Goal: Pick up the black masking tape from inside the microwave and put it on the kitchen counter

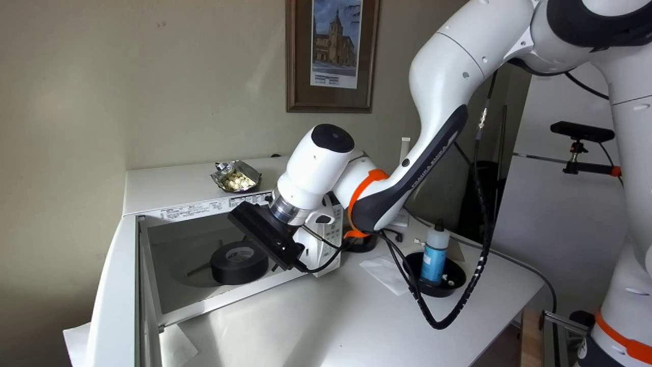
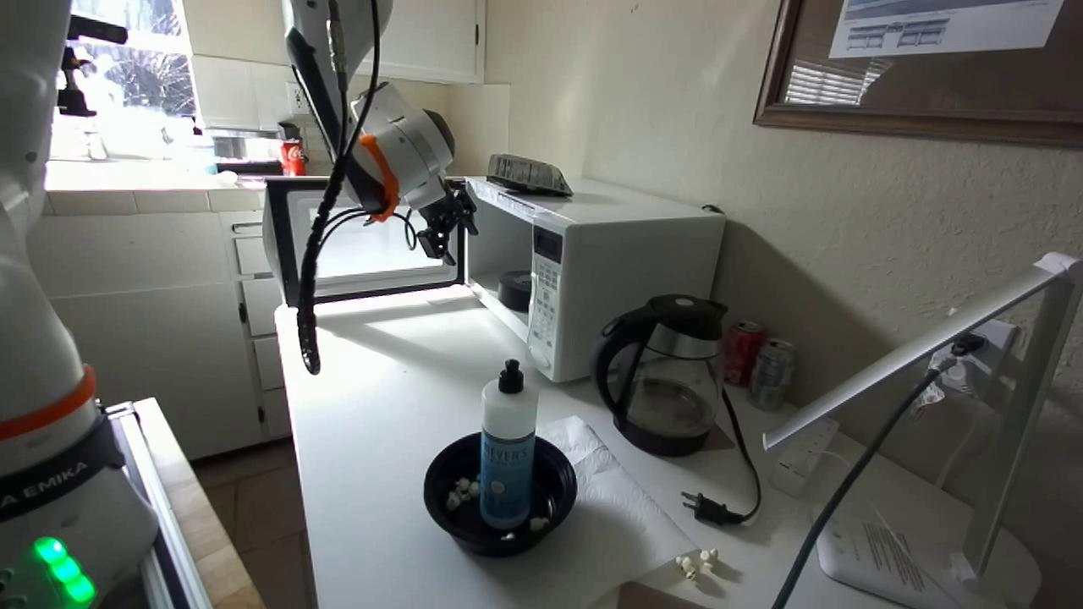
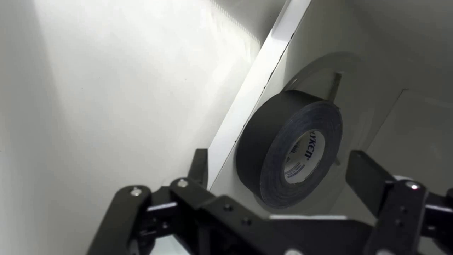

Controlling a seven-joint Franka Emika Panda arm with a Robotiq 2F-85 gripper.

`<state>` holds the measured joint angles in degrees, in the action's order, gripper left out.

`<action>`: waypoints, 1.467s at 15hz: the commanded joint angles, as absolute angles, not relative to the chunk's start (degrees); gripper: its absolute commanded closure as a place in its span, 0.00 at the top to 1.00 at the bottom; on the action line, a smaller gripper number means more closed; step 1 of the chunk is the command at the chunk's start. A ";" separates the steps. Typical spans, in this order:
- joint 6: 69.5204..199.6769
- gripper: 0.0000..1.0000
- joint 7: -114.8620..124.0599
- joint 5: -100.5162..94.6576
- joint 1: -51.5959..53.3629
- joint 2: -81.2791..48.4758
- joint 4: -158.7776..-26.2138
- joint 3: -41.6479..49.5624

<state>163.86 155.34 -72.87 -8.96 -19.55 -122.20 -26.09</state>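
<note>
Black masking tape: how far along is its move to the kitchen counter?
Done: the microwave has its door open. In hand: apparently the approach; the gripper, open and empty, faces the black masking tape without touching it. Left: grasping, lifting out and placing; the tape lies inside the microwave, not yet on the kitchen counter.

Arm (image 1: 458,56) arched high in an exterior view, forearm (image 1: 423,127) sloping down to a sharply bent wrist (image 1: 313,171). Silver flange (image 1: 288,210) below it, gripper (image 3: 279,157) mounted there, angled down, off vertical. Wrist view: 2 black fingers (image 3: 199,166) spread wide, pads (image 3: 366,180) well apart. Base (image 2: 76,529) upright in an exterior view, 3 green lights (image 2: 65,571) on. Orange bands (image 2: 51,410) low on arm and near wrist.
</note>
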 commanded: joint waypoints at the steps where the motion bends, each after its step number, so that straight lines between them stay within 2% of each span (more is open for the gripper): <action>1: 163.84 1.00 155.34 -72.90 -8.70 -20.16 -121.82 -26.05; 5: 161.71 1.00 160.64 -74.78 -7.02 -22.03 -118.72 -24.59; 6: 160.22 1.00 155.63 -68.54 -5.86 -21.83 -117.34 -23.45; 7: 158.22 1.00 160.04 -71.63 -5.49 -23.09 -116.54 -23.67; 12: 152.03 1.00 156.04 -62.33 0.04 -25.53 -112.04 -19.28; 13: 151.65 1.00 161.33 -66.21 -0.33 -26.97 -112.40 -20.42; 15: 152.57 1.00 155.69 -59.79 4.33 -27.19 -110.66 -14.98; 16: 152.59 1.00 161.17 -64.40 3.50 -28.37 -111.64 -16.28; 17: 152.80 1.00 155.82 -58.11 7.44 -27.95 -110.33 -11.56; 19: 151.84 1.00 161.91 -62.40 7.59 -29.91 -111.49 -12.07; 21: 152.67 1.00 155.65 -54.48 13.85 -30.03 -109.71 -4.62; 22: 152.13 1.00 161.77 -59.85 13.00 -30.73 -110.58 -5.73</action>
<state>152.97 155.14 -57.36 9.29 -28.78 -111.49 -9.07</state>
